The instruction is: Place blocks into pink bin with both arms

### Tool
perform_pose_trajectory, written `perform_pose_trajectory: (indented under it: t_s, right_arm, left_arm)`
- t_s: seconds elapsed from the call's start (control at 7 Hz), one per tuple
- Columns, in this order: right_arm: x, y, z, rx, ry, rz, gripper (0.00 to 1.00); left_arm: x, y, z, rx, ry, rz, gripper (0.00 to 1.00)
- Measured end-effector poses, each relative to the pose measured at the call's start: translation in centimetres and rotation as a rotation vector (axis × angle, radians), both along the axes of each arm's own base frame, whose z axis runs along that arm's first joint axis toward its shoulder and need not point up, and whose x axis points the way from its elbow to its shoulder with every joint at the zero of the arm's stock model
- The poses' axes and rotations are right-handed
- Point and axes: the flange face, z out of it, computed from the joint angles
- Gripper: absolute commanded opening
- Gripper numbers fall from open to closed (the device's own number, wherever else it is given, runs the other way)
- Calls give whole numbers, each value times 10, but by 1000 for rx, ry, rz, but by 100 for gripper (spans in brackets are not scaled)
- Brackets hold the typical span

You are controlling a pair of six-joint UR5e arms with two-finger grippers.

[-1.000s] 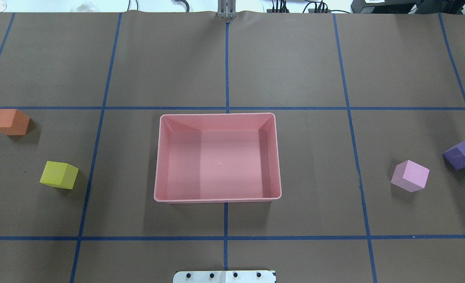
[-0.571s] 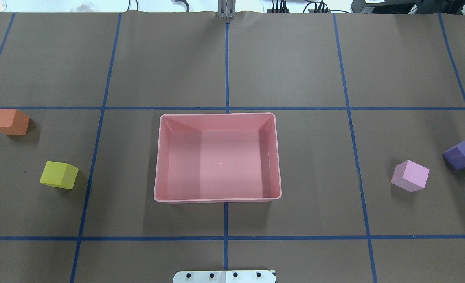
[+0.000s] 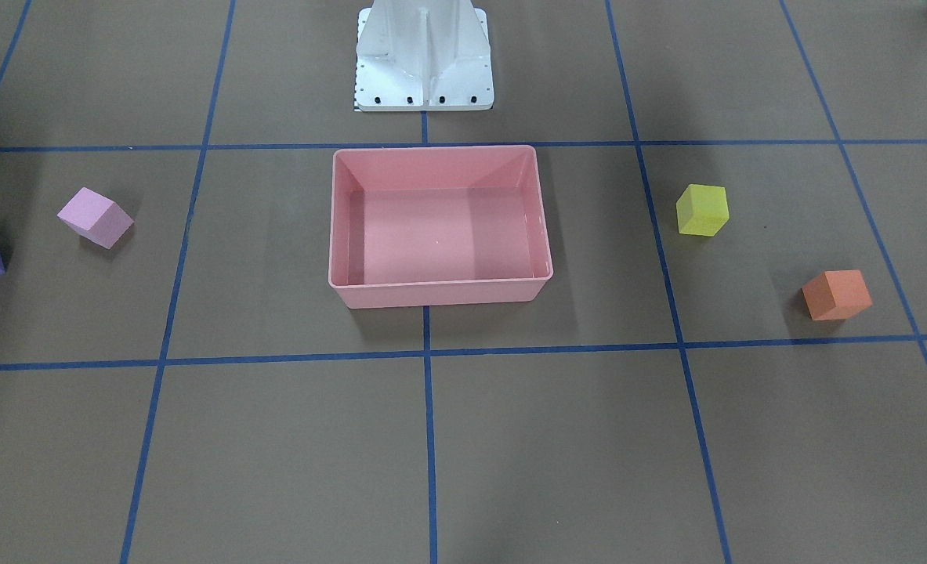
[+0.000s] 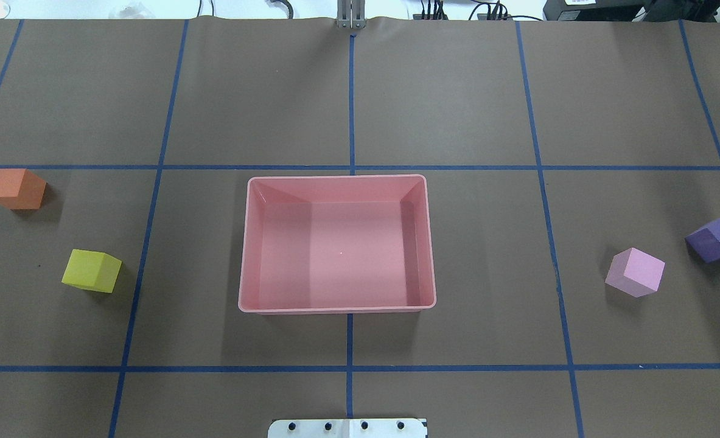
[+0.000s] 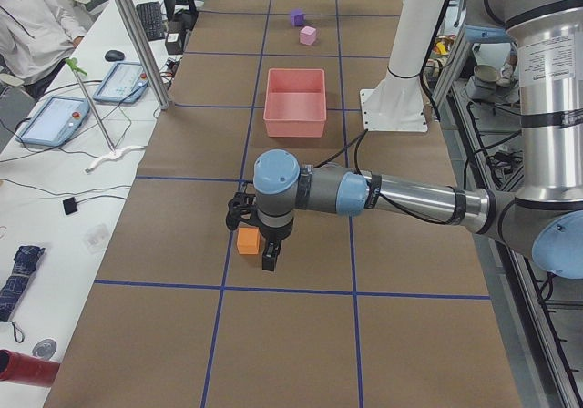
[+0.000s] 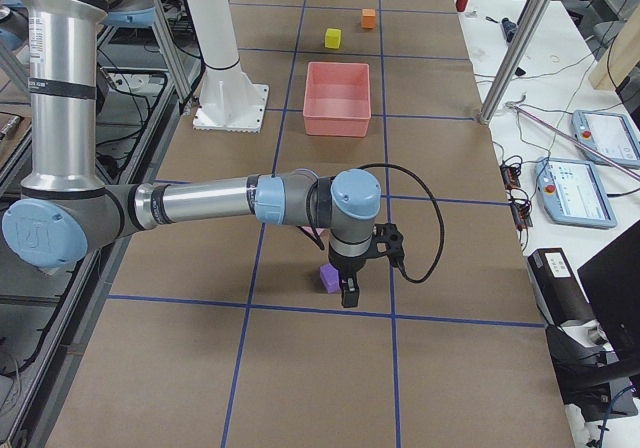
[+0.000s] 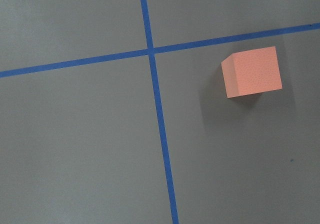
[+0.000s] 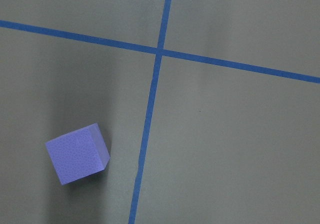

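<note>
Both arms are silver-grey tubes with light blue caps point(image 5: 276, 173) at the joints. The left arm point(image 5: 410, 198) fills the upper right of its side view. The right arm point(image 6: 200, 203) trails a looping black cable point(image 6: 436, 223). Small print marks the upright tubes. The white stand point(image 3: 424, 55) has dark screws point(image 3: 410, 100) along its foot.

No word, number or brand can be read anywhere. A white printed label point(image 5: 557, 55) sits on the upright link of the left arm point(image 5: 401, 194), well away from its fingers point(image 5: 271, 260), but the print is too small to make out. The emblem on a blue joint cap point(image 6: 38, 236) of the right arm point(image 6: 200, 203) is too blurred to read.
</note>
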Motion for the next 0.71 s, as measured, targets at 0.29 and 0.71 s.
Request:
perform_pose_trajectory:
  t_s: [0.29, 0.71]
  right_arm:
    - [0, -3, -39, 82, 3, 2, 100]
    - [-1, -9, -62, 217, -11, 1, 100]
  left_arm:
    - [0, -14, -30, 113, 0, 1, 100]
    - [1, -43, -49, 268, 8, -12, 100]
